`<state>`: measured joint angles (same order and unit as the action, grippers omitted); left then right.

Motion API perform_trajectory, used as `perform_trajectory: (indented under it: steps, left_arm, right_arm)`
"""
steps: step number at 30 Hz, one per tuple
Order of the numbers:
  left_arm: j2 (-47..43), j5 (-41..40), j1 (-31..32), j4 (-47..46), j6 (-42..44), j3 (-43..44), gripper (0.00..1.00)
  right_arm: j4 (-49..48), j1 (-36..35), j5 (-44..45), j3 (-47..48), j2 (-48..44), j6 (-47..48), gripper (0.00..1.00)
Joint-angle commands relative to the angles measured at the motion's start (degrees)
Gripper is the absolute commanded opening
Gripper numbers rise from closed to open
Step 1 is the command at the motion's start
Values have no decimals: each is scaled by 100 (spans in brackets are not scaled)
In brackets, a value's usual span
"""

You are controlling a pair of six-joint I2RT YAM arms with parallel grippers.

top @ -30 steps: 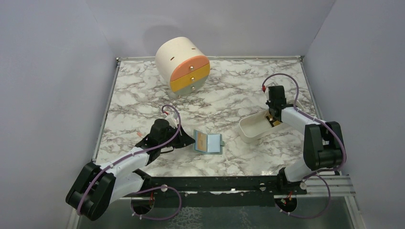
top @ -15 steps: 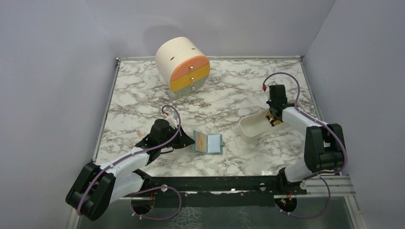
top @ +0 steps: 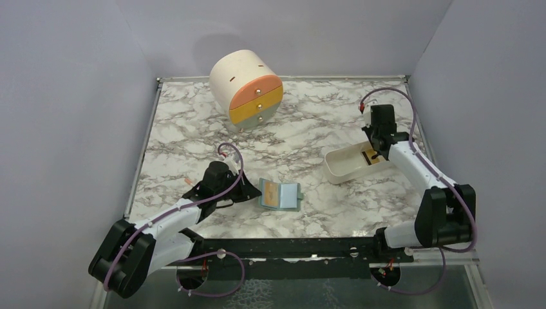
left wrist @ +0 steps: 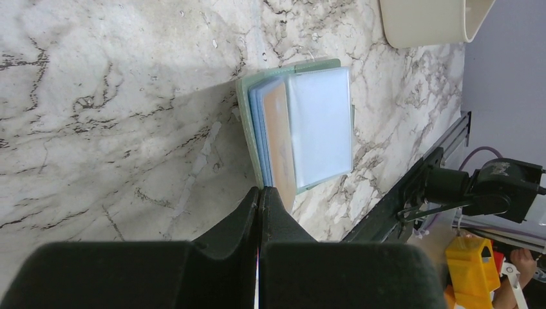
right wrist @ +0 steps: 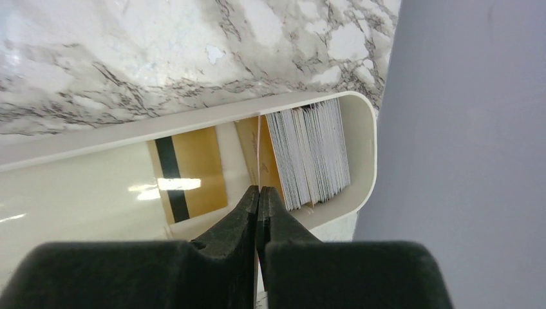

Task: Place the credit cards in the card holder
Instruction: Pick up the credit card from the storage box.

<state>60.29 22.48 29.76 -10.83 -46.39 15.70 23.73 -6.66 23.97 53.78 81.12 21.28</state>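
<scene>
Black fingers of the right gripper (right wrist: 259, 193) have just closed on what looks like one pale card (right wrist: 259, 151), seen edge-on above the white tray (right wrist: 364, 122). More credit cards (right wrist: 309, 154) stand just beyond. Carrying likely comes next. Only the left wrist view shows the left gripper (left wrist: 259, 193) pressed together on the edge of the open card holder (left wrist: 315, 122) on the table (left wrist: 96, 96).

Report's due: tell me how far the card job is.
Done: an orange card sits in the open card holder. In hand: right hand shut, seemingly on an edge-on card over the tray; left hand shut at the holder. Left: the tray's card stack and a striped tan card.
</scene>
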Motion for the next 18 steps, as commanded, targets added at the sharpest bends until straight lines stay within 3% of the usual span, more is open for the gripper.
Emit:
perform_trajectory:
  steps: [1, 6, 13, 18]
  left_arm:
    - [-150, -230, 13, 32, -107, 31, 0]
    - [-53, -319, 14, -19, -169, -93, 0]
    - [-171, -562, 15, 345, -293, -72, 23]
    - [-449, -965, 12, 898, -252, 85, 38]
  right_arm:
    - [454, 24, -749, 384, -411, -434, 1]
    - [584, -68, -1330, 642, -687, -1072, 1]
    - [114, -773, -1929, 401, -1237, -1705, 1]
    - [51, -1602, -1563, 735, -989, -2095, 1]
